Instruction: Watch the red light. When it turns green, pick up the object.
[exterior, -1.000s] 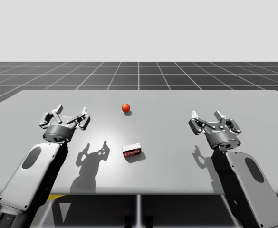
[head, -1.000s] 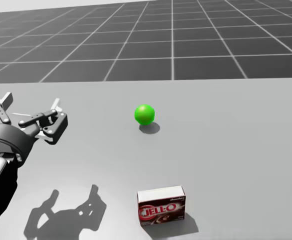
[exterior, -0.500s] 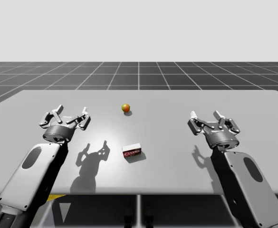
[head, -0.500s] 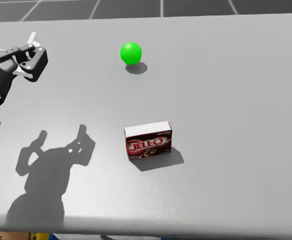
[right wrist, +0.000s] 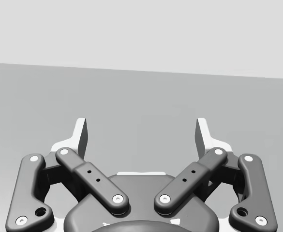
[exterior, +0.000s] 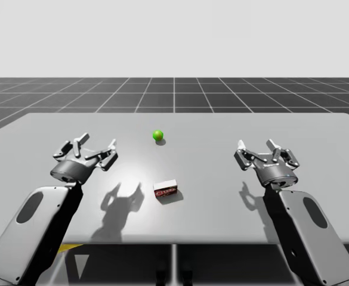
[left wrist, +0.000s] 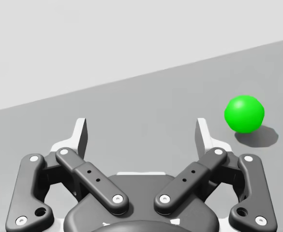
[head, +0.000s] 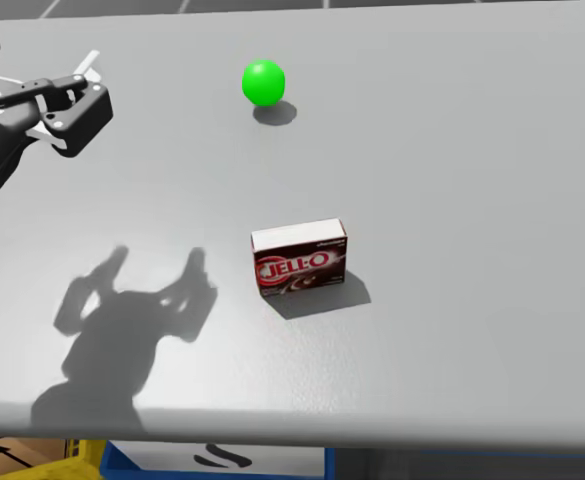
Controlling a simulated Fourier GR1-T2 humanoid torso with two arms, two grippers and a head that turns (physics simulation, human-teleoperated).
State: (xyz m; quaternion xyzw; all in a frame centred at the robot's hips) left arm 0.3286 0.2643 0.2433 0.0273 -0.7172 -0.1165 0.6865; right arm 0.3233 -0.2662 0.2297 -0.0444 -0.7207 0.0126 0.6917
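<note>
A green ball light [exterior: 157,135] [head: 263,82] sits on the grey table [exterior: 222,125] at mid-back. Nearer the front edge stands a small dark red and white box [exterior: 165,190] [head: 300,266], on its long edge. My left gripper [exterior: 96,143] [head: 37,55] hovers open to the left of the box, well apart from it. From the left wrist, the green ball [left wrist: 244,113] lies ahead of and beside the open left gripper [left wrist: 141,128]. My right gripper [exterior: 256,145] [right wrist: 141,128] stands open far to the right, with only bare table ahead.
The table's front edge [head: 292,430] runs just below the box in the head view, with a blue bin [head: 222,460] under it. A dark gridded floor [exterior: 174,92] lies beyond the far edge.
In the high view the ball went from red to green. My left gripper has shifted slightly right and back toward the front edge. My head has turned downward since the first frame.
</note>
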